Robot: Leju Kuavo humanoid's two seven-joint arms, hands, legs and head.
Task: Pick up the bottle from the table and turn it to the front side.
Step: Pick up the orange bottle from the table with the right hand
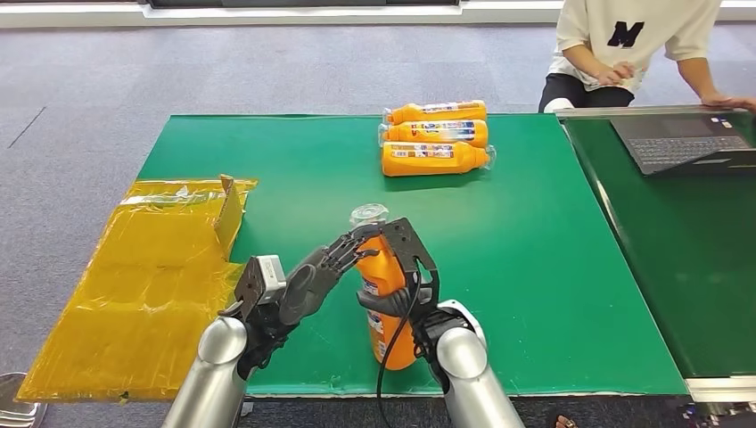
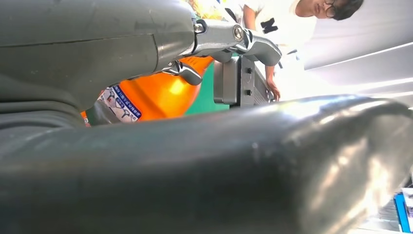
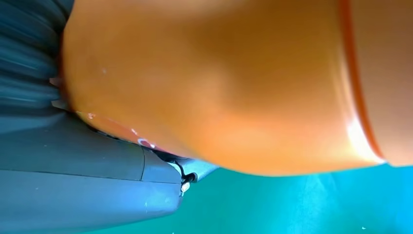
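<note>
Already the orange plastic bottle with a clear cap (image 1: 385, 294) stands upright near the front edge of the green worktop (image 1: 535, 267), gripped around its body by the right hand (image 1: 406, 285). The left hand (image 1: 308, 281) reaches in, fingertips touching its neck (apparently to rotate it). Pickup looks done; turning the label forward seemingly remains.

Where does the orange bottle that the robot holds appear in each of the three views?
Head view: the held bottle stands upright at bottom centre, between both hands.
Left wrist view: the bottle sits upper left, behind the fingers.
Right wrist view: the bottle takes up the upper part.
Shared landmark: the green table.
</note>
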